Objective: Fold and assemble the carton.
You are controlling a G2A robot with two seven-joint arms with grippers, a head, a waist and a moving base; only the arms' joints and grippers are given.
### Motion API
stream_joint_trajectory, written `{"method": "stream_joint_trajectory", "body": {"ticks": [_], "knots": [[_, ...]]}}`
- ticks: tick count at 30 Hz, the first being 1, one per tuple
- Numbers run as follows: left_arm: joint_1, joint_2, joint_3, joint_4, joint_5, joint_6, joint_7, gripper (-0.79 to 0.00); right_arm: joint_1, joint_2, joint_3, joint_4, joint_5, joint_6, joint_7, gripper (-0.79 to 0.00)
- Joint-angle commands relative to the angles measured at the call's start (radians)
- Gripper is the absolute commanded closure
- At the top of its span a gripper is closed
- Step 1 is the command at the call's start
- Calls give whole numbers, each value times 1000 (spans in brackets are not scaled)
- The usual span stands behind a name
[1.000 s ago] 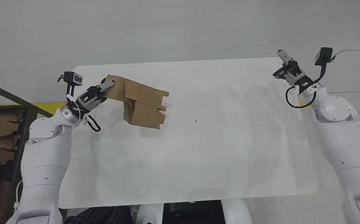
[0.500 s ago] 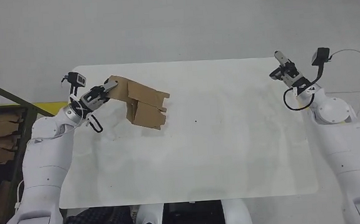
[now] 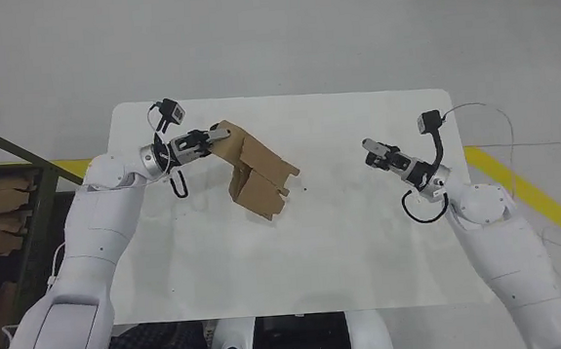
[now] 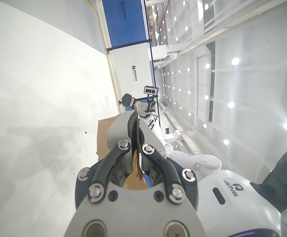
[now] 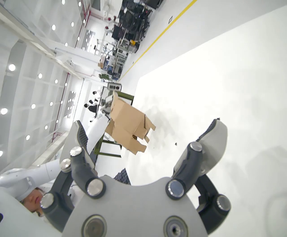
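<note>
Above one white table (image 3: 344, 248), the left tool (image 3: 217, 135) pinches one brown carton (image 3: 261, 171), while the right tool (image 3: 369, 149) stands wide.

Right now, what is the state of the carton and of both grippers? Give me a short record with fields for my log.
object: carton, brown cardboard, partly opened, flaps loose, not yet assembled
left side: left gripper shut on one edge of the carton
right side: right gripper open, empty, apart from the carton and pointed toward it
surface: white table
unclear: whether the carton's lower flaps touch the table
</note>
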Motion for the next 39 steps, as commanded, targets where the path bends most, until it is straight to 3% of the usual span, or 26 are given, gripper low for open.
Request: {"method": "stream_joint_trajectory", "body": {"ticks": [1,14,24,28,39], "knots": [[-18,-10,26,20,-28,1,-16,0,-27,0,-12,-45,10,3,22,-785],[-99,-61,119,95,-185,43,-143,0,-82,3,-29,-171,90,18,143,-785],[-99,-61,119,95,-185,43,-143,0,-83,3,-23,-167,87,24,124,-785],[-63,-57,110,41,-189,78,-105,0,-57,0,-37,-125,80,35,144,-785],[-31,-54,101,-20,-208,139,-138,0,52,-40,-178,49,199,-24,251,-785]]}}
